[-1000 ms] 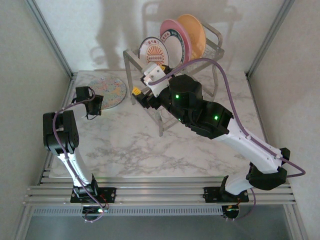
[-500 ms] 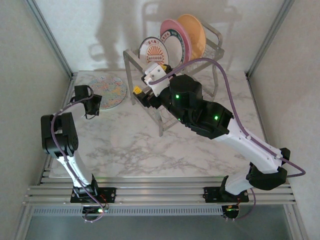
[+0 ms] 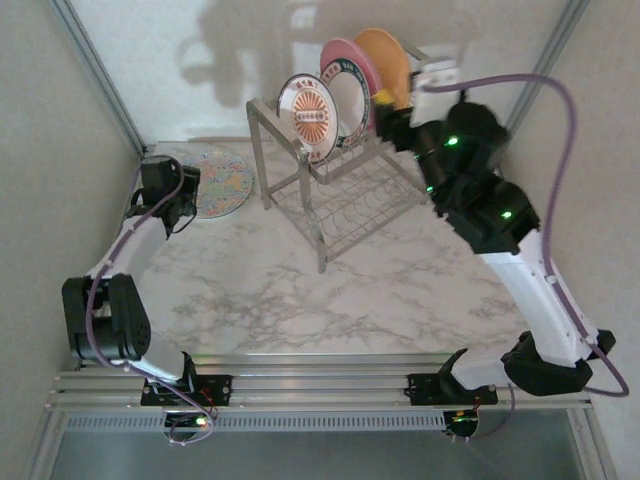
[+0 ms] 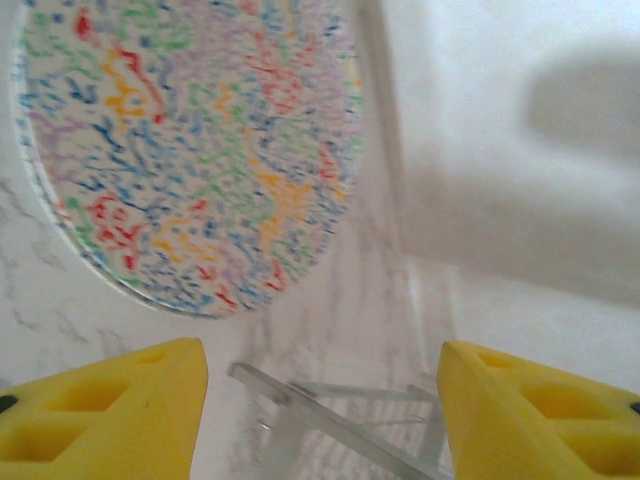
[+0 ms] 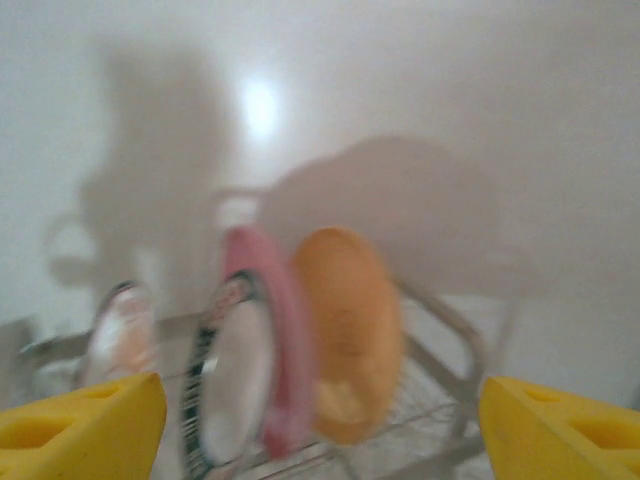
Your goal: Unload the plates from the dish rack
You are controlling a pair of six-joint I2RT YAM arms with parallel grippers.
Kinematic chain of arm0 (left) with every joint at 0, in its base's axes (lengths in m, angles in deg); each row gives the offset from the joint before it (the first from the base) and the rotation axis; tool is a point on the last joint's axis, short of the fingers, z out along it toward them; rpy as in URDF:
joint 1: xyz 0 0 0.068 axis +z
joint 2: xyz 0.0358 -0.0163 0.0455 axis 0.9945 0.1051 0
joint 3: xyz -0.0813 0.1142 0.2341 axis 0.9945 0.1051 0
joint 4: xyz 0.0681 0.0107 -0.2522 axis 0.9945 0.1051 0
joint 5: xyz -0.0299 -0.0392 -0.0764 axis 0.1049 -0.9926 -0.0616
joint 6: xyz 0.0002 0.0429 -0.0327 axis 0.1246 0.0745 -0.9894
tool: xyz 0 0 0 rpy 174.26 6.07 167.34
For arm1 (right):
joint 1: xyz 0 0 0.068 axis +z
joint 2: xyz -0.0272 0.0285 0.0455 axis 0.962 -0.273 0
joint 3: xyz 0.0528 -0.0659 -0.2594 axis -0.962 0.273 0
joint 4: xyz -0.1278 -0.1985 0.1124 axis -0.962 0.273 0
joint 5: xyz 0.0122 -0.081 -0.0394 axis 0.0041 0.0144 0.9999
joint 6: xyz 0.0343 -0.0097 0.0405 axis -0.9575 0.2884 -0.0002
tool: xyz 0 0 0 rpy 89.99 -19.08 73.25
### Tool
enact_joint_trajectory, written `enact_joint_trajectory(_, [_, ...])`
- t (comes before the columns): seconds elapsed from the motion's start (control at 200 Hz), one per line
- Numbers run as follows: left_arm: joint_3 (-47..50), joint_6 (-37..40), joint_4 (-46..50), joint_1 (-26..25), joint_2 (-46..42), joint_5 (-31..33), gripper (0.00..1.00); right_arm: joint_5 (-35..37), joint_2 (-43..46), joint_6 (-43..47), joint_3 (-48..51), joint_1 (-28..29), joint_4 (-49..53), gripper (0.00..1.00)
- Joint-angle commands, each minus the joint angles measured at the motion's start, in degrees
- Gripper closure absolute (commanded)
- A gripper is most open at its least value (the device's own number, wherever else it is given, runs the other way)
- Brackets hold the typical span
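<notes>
The dish rack (image 3: 340, 205) stands at the back of the table, with plates upright in its top tier: a small white one with an orange medallion (image 3: 308, 113), a green-rimmed white one (image 3: 347, 95), a pink one (image 3: 342, 55) and an orange one (image 3: 388, 58). My right gripper (image 3: 386, 104) hovers open just right of the orange plate (image 5: 350, 330), holding nothing. The right wrist view is blurred; the pink plate (image 5: 275, 340) is left of the orange one. A colour-speckled plate (image 3: 222, 183) lies flat on the table. My left gripper (image 3: 180, 195) stands open beside the speckled plate (image 4: 190, 150), apart from it.
White walls close in the marble table (image 3: 330, 290) on the left, back and right. The rack's lower wire tier (image 3: 365, 200) slopes toward the front. A rack leg (image 4: 330, 425) shows low between the left fingers (image 4: 110, 410).
My right arm has swung from in front of the rack up to its right side, by the orange plate. My left arm has stretched toward the back left, beside the speckled plate.
</notes>
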Motion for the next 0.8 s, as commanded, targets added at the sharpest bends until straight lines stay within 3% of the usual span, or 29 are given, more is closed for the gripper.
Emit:
enact_joint_trajectory(0.0, [0.73,-1.21,-0.21,-3.01,-6.2,6.59,0.37,-6.01,-0.15,-7.68,-2.67,-6.77,1.54,0.18])
enact_joint_trajectory(0.17, [1.74,1.53,-5.81,-7.33,-13.72,9.18,0.37,-13.48,-4.85,-6.82,-5.23,-14.54,2.06,0.2])
enact_joint_trajectory(0.385, [1.75,7.97,-15.22,-12.19,-19.39,5.23,0.37,-21.75,-11.64,-1.74,-5.98,-18.48,-1.33,0.23])
enact_joint_trajectory(0.791, [-5.29,14.22,-21.87,-18.87,-20.31,-2.79,0.39,-23.36,-22.23,-1.11,-10.56,-21.98,-1.62,0.27])
